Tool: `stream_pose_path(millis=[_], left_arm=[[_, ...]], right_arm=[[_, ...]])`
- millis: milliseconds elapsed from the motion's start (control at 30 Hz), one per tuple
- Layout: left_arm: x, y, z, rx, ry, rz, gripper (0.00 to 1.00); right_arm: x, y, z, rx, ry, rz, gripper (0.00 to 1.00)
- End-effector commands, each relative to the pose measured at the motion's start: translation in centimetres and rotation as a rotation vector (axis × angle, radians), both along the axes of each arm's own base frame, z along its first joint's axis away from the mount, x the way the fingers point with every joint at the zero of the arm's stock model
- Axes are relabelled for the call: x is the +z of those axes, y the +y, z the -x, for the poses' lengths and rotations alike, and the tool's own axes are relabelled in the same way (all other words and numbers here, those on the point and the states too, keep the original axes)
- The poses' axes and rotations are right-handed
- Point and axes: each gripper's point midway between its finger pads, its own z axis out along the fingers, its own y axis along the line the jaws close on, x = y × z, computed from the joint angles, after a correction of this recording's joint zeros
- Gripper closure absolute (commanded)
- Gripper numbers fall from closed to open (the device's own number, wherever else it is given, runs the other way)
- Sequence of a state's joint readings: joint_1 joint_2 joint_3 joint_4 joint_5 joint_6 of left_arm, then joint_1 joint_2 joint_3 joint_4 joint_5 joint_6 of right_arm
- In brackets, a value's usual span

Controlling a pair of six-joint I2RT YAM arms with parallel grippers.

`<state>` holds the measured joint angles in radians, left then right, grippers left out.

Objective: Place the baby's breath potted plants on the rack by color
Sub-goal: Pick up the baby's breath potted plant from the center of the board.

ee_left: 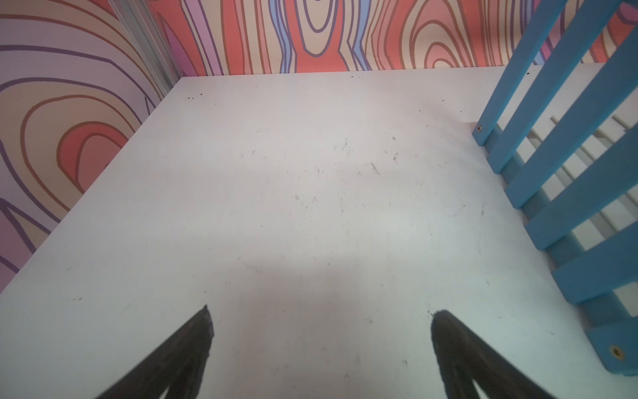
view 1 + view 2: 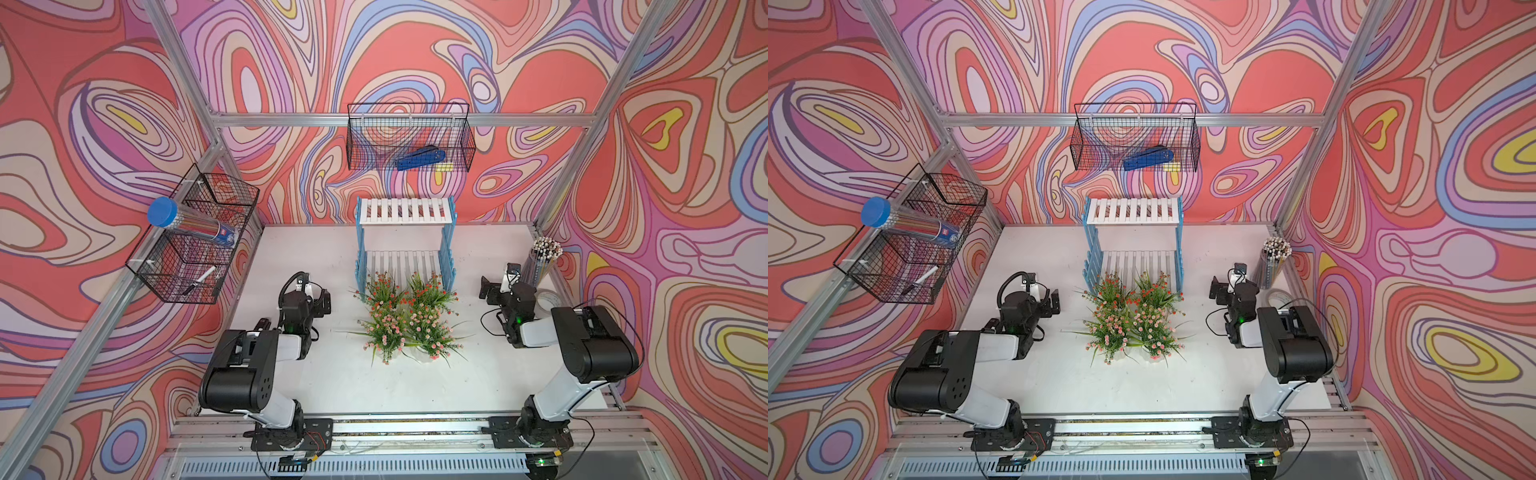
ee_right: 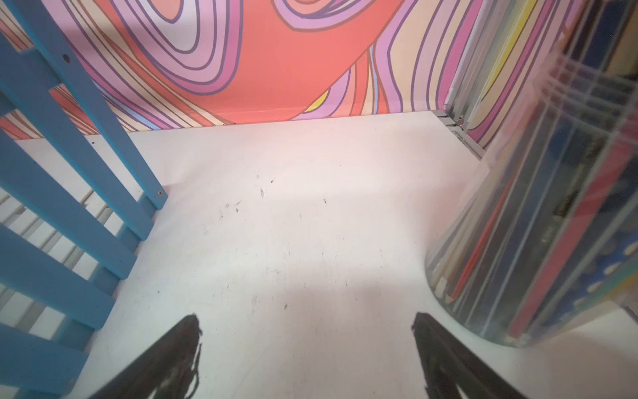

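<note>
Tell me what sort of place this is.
Probably a robot data-collection cell rather than a home: silver aluminium frame bars carry swirl-patterned printed wall panels, two black-and-white robot arms are mounted on a rail along the white tabletop, and black wire mesh baskets of stationery hang from the frame.

Left pincer (image 1: 319, 317) and right pincer (image 3: 305, 323) both hover low, jaws spread wide, empty.

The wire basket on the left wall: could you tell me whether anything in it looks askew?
Yes: the clear pencil tube lies tilted across the basket, its blue-capped end jutting past the rim.
</note>
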<state>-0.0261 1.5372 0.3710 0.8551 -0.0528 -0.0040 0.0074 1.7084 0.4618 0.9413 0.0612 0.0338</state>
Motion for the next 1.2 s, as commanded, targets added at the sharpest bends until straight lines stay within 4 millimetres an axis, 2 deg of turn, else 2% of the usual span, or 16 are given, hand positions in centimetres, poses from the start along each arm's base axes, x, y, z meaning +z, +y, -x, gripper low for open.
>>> stream_pose_path(millis=[0, 700, 767, 867, 900, 1000, 1067, 1167], left_arm=[[0.7, 0.2, -0.4, 0.009, -0.029, 0.001, 0.00], [0.8, 0.2, -0.5, 0.006, -0.030, 0.002, 0.00], [1.1, 1.1, -0.5, 0.066, -0.031, 0.000, 0.00], [2.6, 2.0, -0.7, 0.126, 0.051, 0.000, 0.00], [3.9, 2.3, -1.3, 0.142, 0.067, -0.007, 0.00], [5.7, 2.6, -1.7, 0.157, 0.109, -0.023, 0.00], [7.4, 3.1, -1.5, 0.210, 0.126, 0.020, 0.00], [8.8, 3.0, -0.8, 0.251, 0.185, 0.084, 0.00]], right_arm=[[0.6, -0.1, -0.3, 0.004, -0.015, 0.007, 0.02], [0.5, 0.0, -0.4, 0.008, -0.010, -0.001, 0.02], [0.8, -0.4, -0.3, -0.017, -0.020, 0.007, 0.02], [3.6, -0.7, -0.2, -0.032, -0.014, 0.007, 0.02], [4.6, -0.7, -0.2, -0.033, -0.008, 0.005, 0.02], [8.0, -1.5, -0.1, -0.121, -0.018, -0.116, 0.02], [9.5, -0.2, -0.1, -0.056, 0.026, -0.153, 0.02], [10.8, 1.7, 0.6, 0.036, 0.060, -0.195, 0.02]])
